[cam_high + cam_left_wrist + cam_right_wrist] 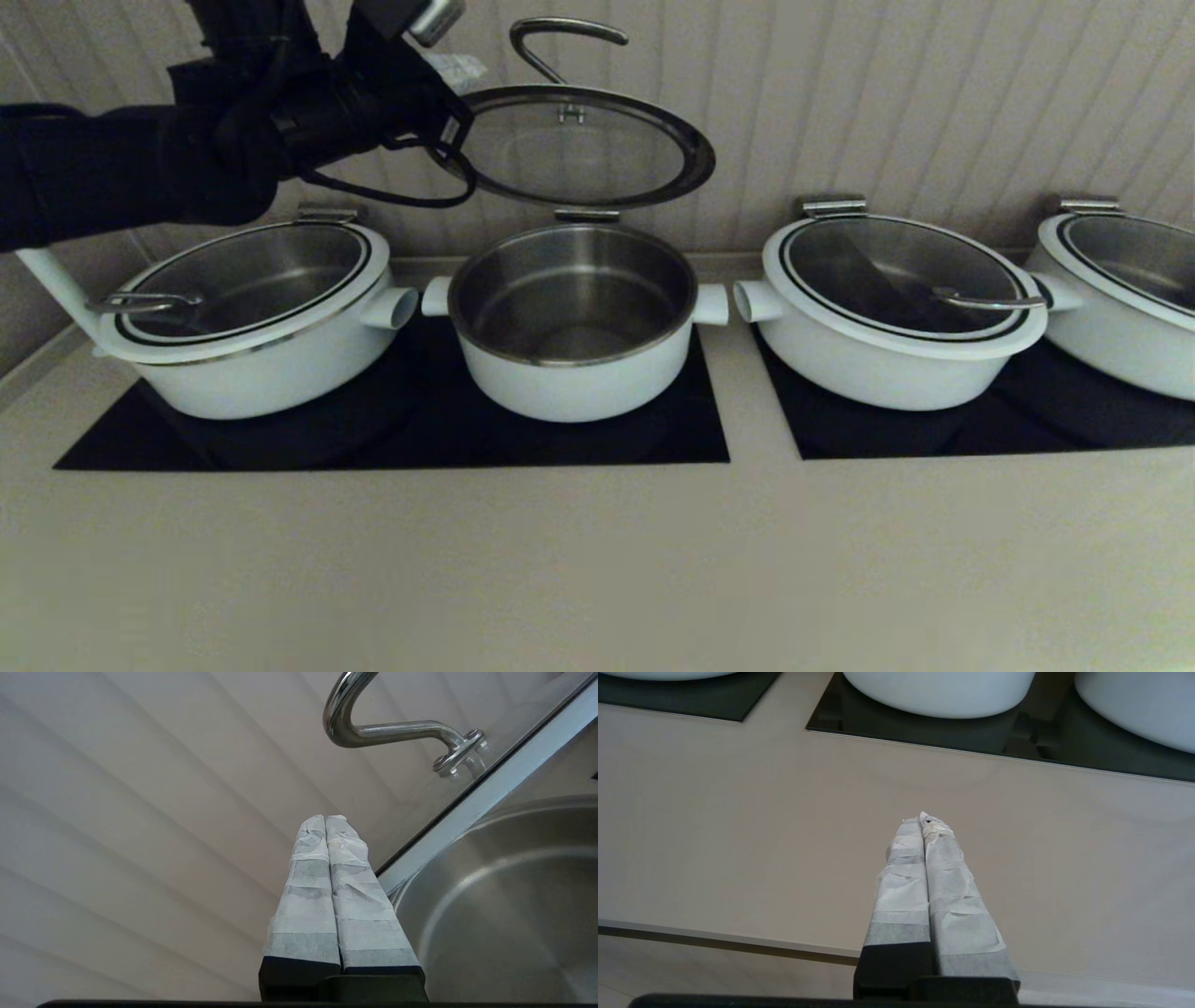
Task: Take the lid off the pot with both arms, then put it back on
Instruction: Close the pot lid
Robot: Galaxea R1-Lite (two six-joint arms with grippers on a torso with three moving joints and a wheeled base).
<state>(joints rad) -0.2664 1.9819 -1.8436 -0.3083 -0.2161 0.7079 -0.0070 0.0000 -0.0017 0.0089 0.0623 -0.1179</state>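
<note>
The pot (574, 378) stands uncovered in the middle on the left black cooktop; its steel inside also shows in the left wrist view (504, 896). The lid (579, 154) is raised and tilted above the pot's back rim, with its steel hook handle (560, 37) pointing up. My left gripper (465, 67) is high at the lid's left edge, shut with nothing between its fingers. In the left wrist view the gripper (325, 819) lies beside the lid's white rim (490, 788) and handle (373, 730); I cannot tell if they touch. My right gripper (923, 819) is shut and empty over the bare counter.
A wide lidded pot (261, 373) stands left of the pot, another (878, 364) to its right, and a third (1120, 336) at the far right on a second cooktop (980, 434). A ribbed wall rises behind. The beige counter (597, 560) lies in front.
</note>
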